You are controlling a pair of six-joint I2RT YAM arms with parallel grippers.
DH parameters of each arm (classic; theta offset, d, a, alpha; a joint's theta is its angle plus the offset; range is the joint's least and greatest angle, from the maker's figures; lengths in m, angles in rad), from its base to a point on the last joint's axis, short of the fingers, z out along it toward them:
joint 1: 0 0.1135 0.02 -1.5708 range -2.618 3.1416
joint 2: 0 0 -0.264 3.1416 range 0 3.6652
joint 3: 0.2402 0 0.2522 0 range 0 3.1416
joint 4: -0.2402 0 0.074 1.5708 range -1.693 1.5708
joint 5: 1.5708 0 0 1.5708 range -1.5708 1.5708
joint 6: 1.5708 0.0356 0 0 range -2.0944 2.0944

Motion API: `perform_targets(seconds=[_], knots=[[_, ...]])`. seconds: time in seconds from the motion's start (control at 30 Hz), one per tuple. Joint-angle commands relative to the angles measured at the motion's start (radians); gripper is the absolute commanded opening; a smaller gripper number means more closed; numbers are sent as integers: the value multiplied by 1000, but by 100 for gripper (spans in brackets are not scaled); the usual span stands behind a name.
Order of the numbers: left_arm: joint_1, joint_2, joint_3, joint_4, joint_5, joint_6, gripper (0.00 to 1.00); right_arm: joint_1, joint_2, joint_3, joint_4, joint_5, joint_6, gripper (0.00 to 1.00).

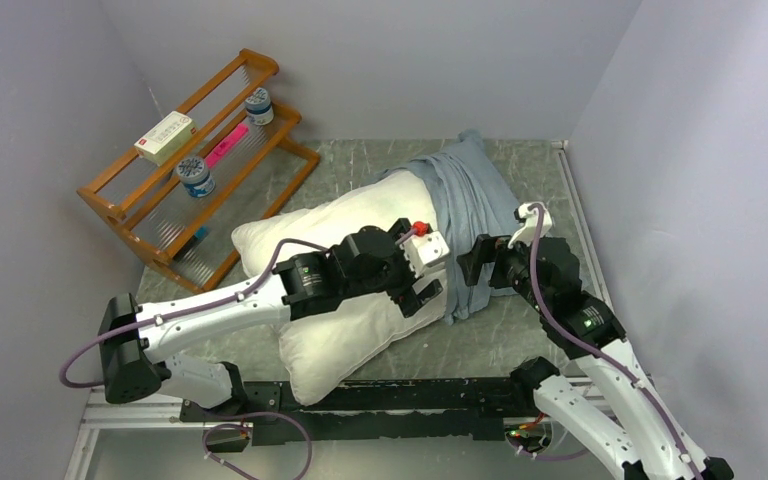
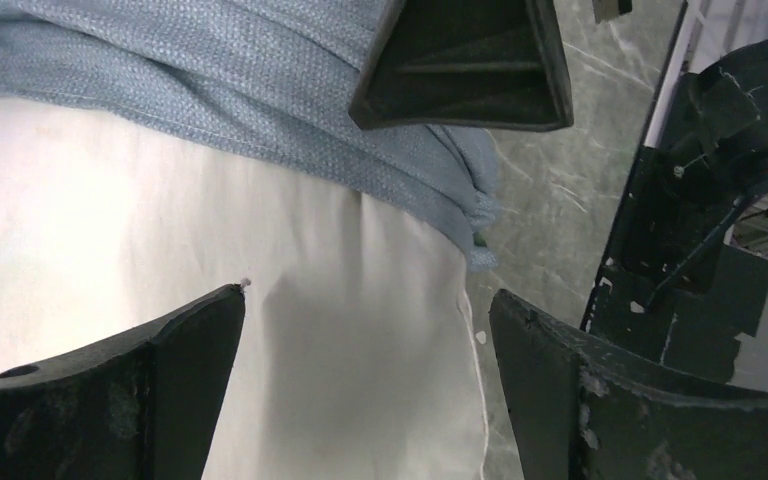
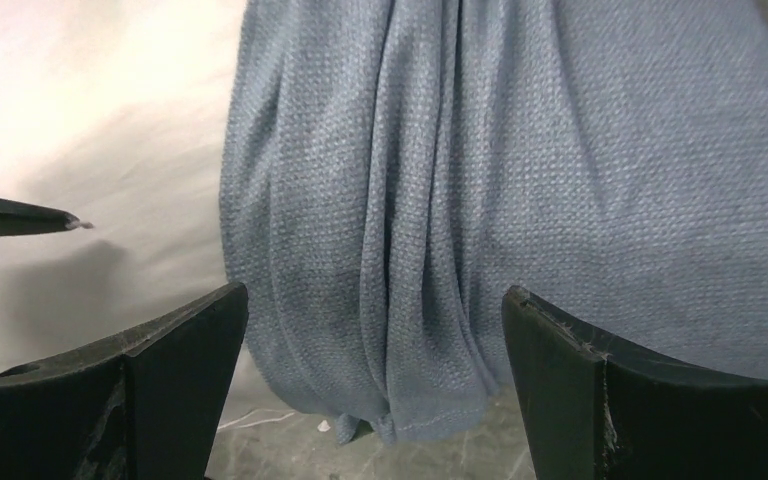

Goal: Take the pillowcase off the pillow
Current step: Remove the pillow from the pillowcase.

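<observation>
End effectors [image 2: 368,295] [image 3: 375,290] agape near pillowcase [image 3: 560,180] edge

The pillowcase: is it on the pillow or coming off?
Mostly off. The pillowcase is bunched up over just the far end, and most of the pillow lies bare and white.

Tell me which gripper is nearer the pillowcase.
Right. The right gripper hangs open directly over the pillowcase folds; the left gripper, also open, sits over bare white pillow beside its edge.

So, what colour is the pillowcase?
The pillowcase is blue-grey, clearest in the right wrist view.
</observation>
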Motion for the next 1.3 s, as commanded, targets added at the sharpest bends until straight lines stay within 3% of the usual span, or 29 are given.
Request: perform_targets(seconds=[0.0,0.07,0.47,0.67,0.97,1.1,1.27], knots=[[1,-43,-72,210,-22,46,97,-2,14,-25,16,-12,87,100],[1,-61,-118,275,-46,69,97,-3,-1,-42,21,10,108,100],[-16,7,-159,279,-22,163,97,-3,-81,-157,95,-35,172,100],[-82,74,-186,363,-177,242,97,-2,-83,-144,85,-64,179,100],[-85,208,-184,401,-512,178,97,-2,-69,-162,58,-65,189,100],[-79,235,-195,410,-537,152,96,-2,-57,-170,60,-52,184,100],[-66,237,-207,416,-514,128,82,-2,-18,-200,97,-73,176,100]])
